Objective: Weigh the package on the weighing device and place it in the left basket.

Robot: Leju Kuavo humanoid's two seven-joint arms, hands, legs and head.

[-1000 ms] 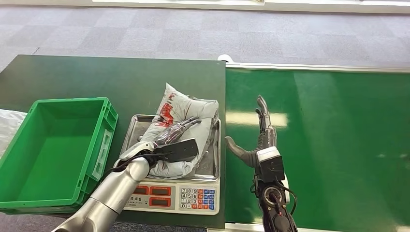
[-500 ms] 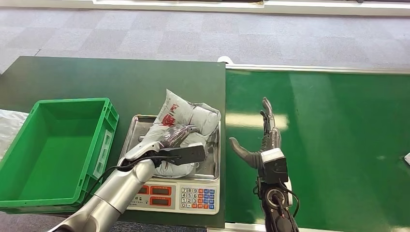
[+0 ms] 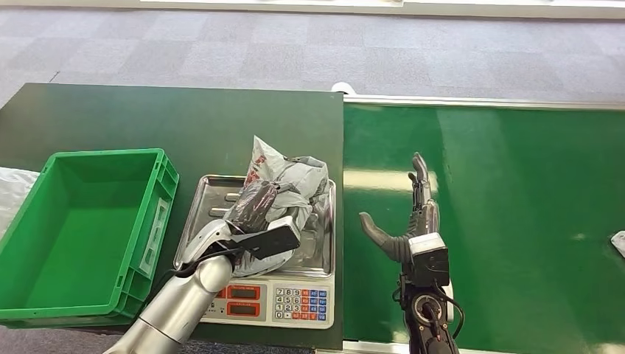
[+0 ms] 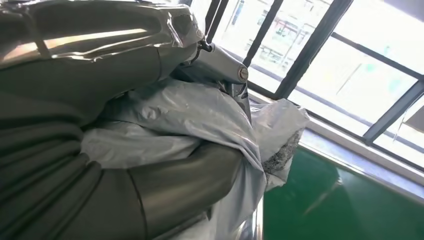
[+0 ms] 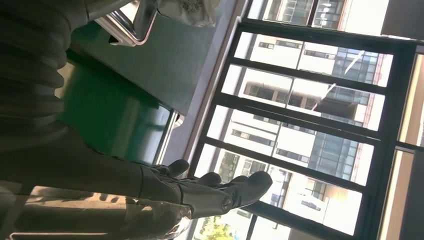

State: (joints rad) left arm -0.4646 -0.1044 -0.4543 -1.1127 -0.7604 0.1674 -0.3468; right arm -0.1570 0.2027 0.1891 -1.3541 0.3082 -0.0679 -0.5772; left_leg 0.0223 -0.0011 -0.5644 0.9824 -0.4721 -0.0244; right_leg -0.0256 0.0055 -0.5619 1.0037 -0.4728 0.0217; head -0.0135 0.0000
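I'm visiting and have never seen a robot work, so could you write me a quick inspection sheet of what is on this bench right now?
Surface: dark green table beside a brighter green conveyor belt.
Job's things: crumpled grey plastic package over the steel pan of the electronic weighing scale; empty green plastic basket beside the scale.
Clutter: small pale object at the belt's edge, too cut off to identify.
Hands: left hand grips the package; right hand open over the belt, holding nothing.
Cables: black cable along the left wrist; black wiring on the right forearm.
Surroundings: grey carpet tiles; large windows.
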